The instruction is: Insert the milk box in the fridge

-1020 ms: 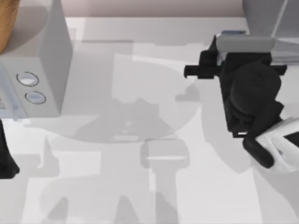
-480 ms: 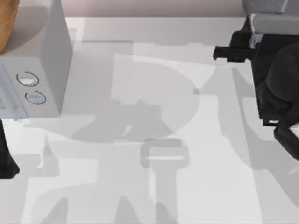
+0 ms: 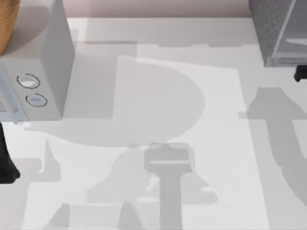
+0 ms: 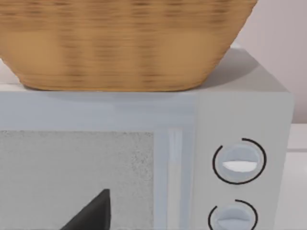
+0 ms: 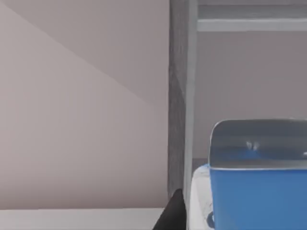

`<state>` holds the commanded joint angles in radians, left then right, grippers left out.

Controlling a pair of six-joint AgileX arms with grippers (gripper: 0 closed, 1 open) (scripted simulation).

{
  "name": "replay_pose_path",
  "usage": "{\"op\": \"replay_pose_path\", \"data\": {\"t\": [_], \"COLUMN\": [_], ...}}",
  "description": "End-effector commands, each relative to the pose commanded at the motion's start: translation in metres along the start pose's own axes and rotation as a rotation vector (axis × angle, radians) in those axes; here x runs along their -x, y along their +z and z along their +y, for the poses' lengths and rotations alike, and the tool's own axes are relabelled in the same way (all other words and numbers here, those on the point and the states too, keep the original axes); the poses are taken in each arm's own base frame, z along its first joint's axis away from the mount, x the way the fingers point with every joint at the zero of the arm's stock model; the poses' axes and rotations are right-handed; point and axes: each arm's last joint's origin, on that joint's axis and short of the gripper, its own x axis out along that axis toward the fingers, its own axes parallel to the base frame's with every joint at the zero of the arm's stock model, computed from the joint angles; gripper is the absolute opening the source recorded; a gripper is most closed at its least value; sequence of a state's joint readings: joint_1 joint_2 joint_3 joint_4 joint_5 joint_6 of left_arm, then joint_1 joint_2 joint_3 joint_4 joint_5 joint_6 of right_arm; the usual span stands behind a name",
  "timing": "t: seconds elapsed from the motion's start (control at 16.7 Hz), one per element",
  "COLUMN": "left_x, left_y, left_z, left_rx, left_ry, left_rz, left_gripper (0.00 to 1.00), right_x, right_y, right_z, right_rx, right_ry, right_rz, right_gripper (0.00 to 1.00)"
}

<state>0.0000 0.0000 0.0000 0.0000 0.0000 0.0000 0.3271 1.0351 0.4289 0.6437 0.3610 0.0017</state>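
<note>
Tabletop (image 3: 158, 72): milk box (image 5: 259, 196) apparently before fridge (image 3: 276, 28).

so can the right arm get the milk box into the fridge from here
Probably yes. The milk box sits right before the fridge, whose inside looks open ahead, with nothing seen between. The right gripper is beside the fridge's front.

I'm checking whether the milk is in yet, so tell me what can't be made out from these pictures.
- Right pincer: top view, cut off by the right edge; fingers unreadable.
- Milk box: right wrist view, cut by the frame edges; whether it is gripped or already past the fridge opening is unclear.
- Left pincer: left wrist view, one dark tip before the dial box; its opening cannot be judged.
</note>
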Motion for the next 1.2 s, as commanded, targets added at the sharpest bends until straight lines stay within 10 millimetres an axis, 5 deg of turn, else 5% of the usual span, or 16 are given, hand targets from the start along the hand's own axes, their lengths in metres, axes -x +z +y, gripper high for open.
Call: {"op": "replay_pose_path", "data": {"t": [0.3,0.54,0.84,1.2], "left_x": [0.0,0.0,0.0,0.0], "left_y": [0.0,0.0,0.0,0.0], "left_z": [0.0,0.0,0.0,0.0], "left_rx": [0.0,0.0,0.0,0.0], "left_ry": [0.0,0.0,0.0,0.0], "left_rz": [0.0,0.0,0.0,0.0], "left_gripper": [1.0,1.0,1.0,1.0], "right_x": [0.063,0.095,0.11,0.11], "right_y": [-0.016,-0.045,-0.072,-0.075], "right_z": [-0.041,-0.057,-0.065,-0.066], "right_rx": [0.0,0.0,0.001,-0.001], "right_ry": [0.024,0.028,0.026,0.028], "right_rz": [0.015,0.026,0.038,0.04], "right_gripper": [0.0,0.0,0.0,0.0]}}
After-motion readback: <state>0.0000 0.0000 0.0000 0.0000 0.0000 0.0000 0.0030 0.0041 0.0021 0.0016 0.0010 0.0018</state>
